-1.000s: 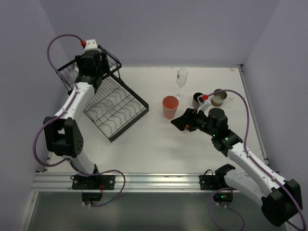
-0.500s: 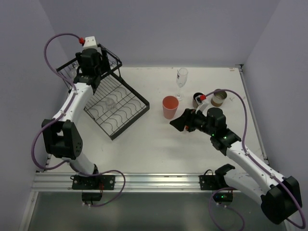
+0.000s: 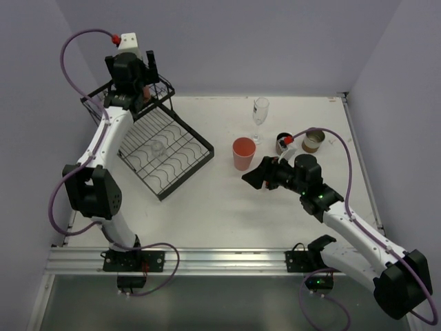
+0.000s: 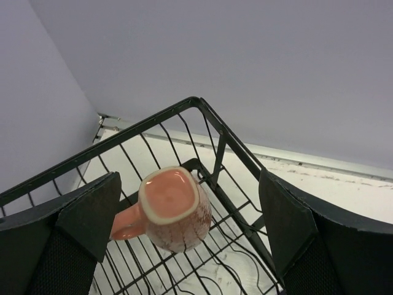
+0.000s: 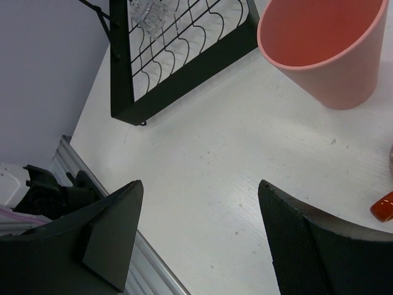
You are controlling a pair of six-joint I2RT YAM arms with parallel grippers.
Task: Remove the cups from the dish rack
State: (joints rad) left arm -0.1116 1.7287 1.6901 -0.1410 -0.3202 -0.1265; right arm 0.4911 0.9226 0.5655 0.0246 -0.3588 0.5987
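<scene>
**Left pincer poised over mug in rack**

The left pincer (image 4: 187,209) hung wide open and empty above the mug (image 4: 175,209), which sat upside down in the rack's (image 3: 187,176) basket. The step looked like the reach. Next would be a straight descent, with the fingers clearing wires and handle. A glass (image 3: 158,148) lay on the rack's tray. The right pincer (image 5: 199,203), open and empty, hovered over the table (image 3: 227,214) beside the empty tumbler (image 3: 242,152).

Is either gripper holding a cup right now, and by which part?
Neither. The left gripper is open with the pink mug sitting untouched in the dish rack between its fingers; the right gripper is open, near the salmon tumbler.
</scene>
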